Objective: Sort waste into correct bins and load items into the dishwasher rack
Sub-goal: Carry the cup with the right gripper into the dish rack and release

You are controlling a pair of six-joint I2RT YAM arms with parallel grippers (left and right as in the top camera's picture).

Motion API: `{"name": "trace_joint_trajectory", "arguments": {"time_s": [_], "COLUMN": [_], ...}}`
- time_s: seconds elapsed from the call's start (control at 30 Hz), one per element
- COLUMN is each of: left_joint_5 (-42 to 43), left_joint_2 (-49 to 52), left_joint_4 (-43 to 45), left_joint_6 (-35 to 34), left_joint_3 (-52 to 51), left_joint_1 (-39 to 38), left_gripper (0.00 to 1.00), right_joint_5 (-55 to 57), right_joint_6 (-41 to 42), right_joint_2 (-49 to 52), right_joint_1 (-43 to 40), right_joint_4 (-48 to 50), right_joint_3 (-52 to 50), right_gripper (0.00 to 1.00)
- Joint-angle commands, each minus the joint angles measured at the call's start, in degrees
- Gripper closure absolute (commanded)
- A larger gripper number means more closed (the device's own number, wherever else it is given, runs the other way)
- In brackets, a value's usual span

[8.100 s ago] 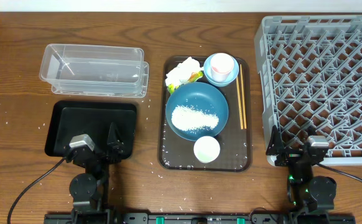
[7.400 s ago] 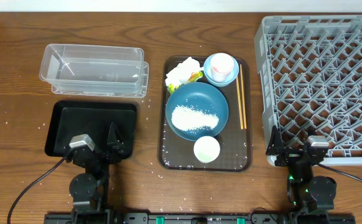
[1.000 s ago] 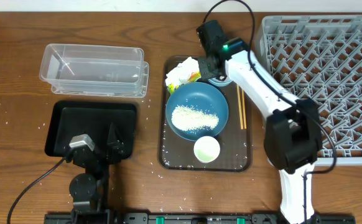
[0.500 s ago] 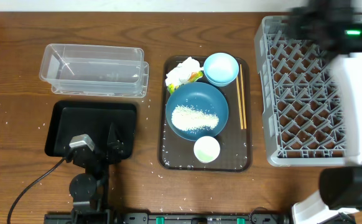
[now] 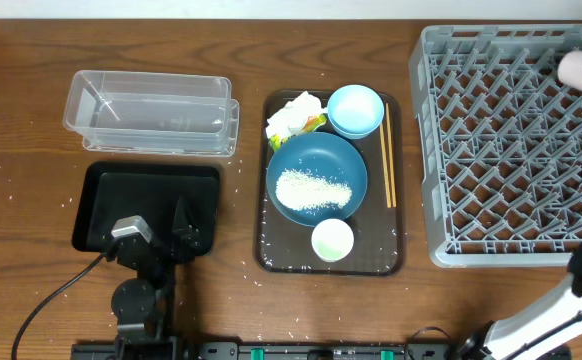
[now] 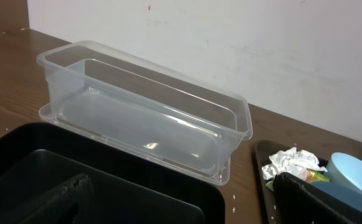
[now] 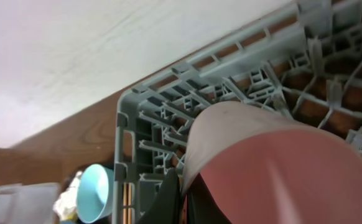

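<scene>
Overhead shows the loading step in hand: the right hand (image 7: 180, 200) is closed on the pinkish cup (image 5: 579, 68), which hangs over the far right part of the dishwasher rack (image 5: 491, 150), right at the picture's edge. In the right wrist view the cup fills the lower right of the frame with the grey lattice behind it; I cannot tell whether it touches the grid. The next move, as I judge it, is to lower the cup into one cell between the pegs and to spread the fingers only once the lattice bears it, so it does not tip or roll. The left hand (image 5: 158, 232) sits at the near edge of the black tray (image 5: 106, 200), fingers wide apart and holding nothing, with the clear tub (image 5: 151, 105) beyond it. On the brown serving tray (image 5: 271, 255), untouched, lie the dark-blue dish (image 5: 291, 150) with its rice (image 5: 311, 190), the light-blue bowl (image 5: 356, 108), the white cup (image 5: 332, 240), the chopsticks (image 5: 388, 170), the tissue (image 5: 293, 113) and the wrapper (image 5: 314, 124), so most of the task is not yet done.
</scene>
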Motion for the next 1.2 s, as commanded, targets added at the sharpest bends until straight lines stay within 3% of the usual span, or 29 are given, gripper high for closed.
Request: {"name": "trace_joint_trajectory", "arguments": {"time_s": [0.0,0.13,0.4,0.7,0.8,1.17], "left_joint_5": [-0.7,-0.7,-0.7,-0.7,-0.7,-0.7], "left_joint_2": [-0.4,-0.4,-0.4,-0.4,-0.4,-0.4], "left_joint_4": [-1.9,-1.9,-1.9,-1.9,-1.9,-1.9], "left_joint_6": [1.0,1.0,1.0,1.0,1.0,1.0], "left_joint_3": [-1.3,-1.3,-1.3,-1.3,-1.3,-1.3], "left_joint_1": [-0.2,-0.2,-0.2,-0.2,-0.2,-0.2], "left_gripper": [0.05,0.05,0.05,0.05,0.05,0.05], "right_joint_5": [-16.2,-23.7,-23.9,-14.0,-13.8,-7.0], "right_joint_6": [-1.3,1.9,4.5,2.0,1.2,2.7], "right_joint_2": [4.8,10.1,16.0,16.5,16.5,11.3], "right_joint_1": [-3.0,-6.0,-11.0,-15.2,-16.0,-18.2], "right_joint_4": [1.9,4.6,1.0,-9.7,-10.6,-14.0], "right_joint_3": [-0.1,-0.1,-0.1,0.0,0.0,0.0], "right_gripper": [0.99,0.99,0.99,0.95,0.89,0.85]}}
